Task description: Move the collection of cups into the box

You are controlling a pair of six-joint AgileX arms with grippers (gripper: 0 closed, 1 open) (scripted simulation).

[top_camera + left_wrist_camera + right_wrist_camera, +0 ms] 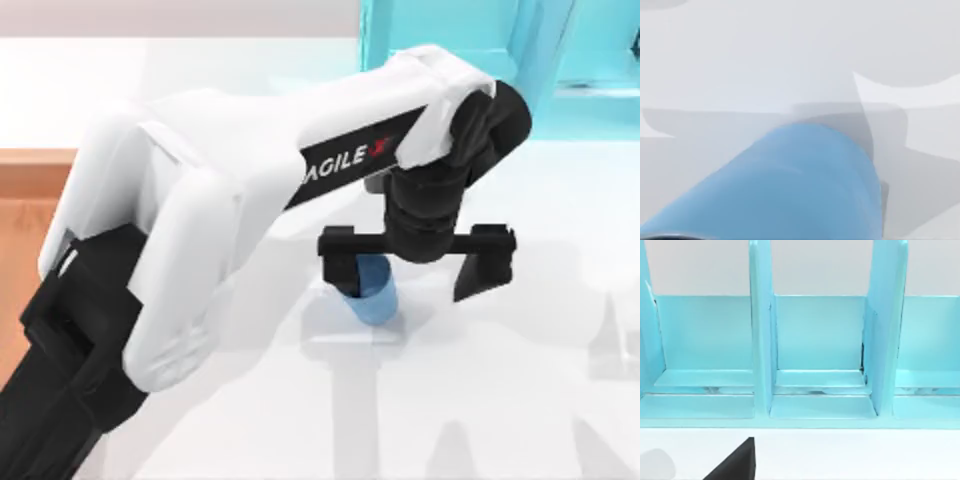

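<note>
White table (520,400), shelf frame (440,30) perhaps behind pincer (415,270).

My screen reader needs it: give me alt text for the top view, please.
The left gripper hangs with fingers spread wide over the blue cup on the white table. The wooden box lies at the left edge, a light-blue shelf frame at the back right.
</note>
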